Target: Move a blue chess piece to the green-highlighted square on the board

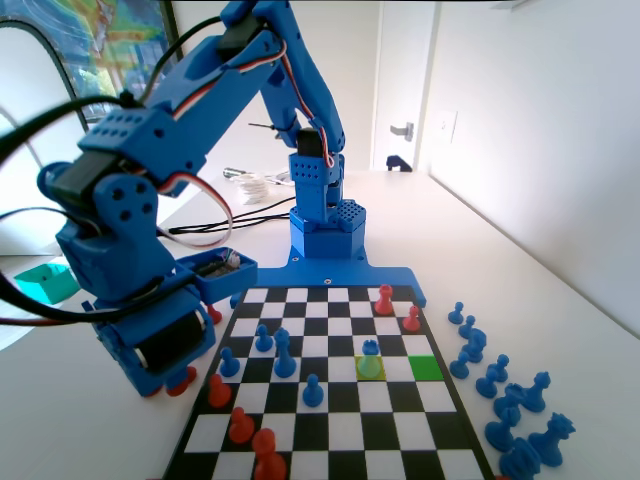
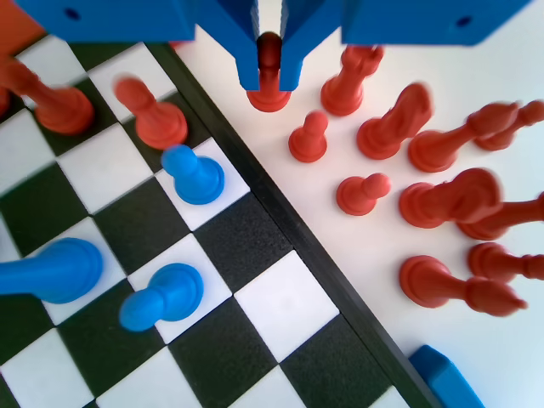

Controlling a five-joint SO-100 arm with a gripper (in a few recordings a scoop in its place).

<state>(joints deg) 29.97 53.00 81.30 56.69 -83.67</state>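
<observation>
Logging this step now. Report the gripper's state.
Gripper: shut on a red pawn, standing off the board among the other red pieces.

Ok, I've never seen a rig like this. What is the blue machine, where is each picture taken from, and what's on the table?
The blue plastic machine is a small robot arm. The fixed view looks along the black-and-white chequered chessboard towards the arm's base. The wrist view rides on the arm and looks down past its two-fingered hand.

On the board, one bright green square is bare. A short blue pawn stands on the paler yellow-green square beside it. Spare blue pieces stand off the board.

In the wrist view, the hand's jaws flank a small red pawn among spare red pieces on the table. Whether they grip it is unclear.
</observation>
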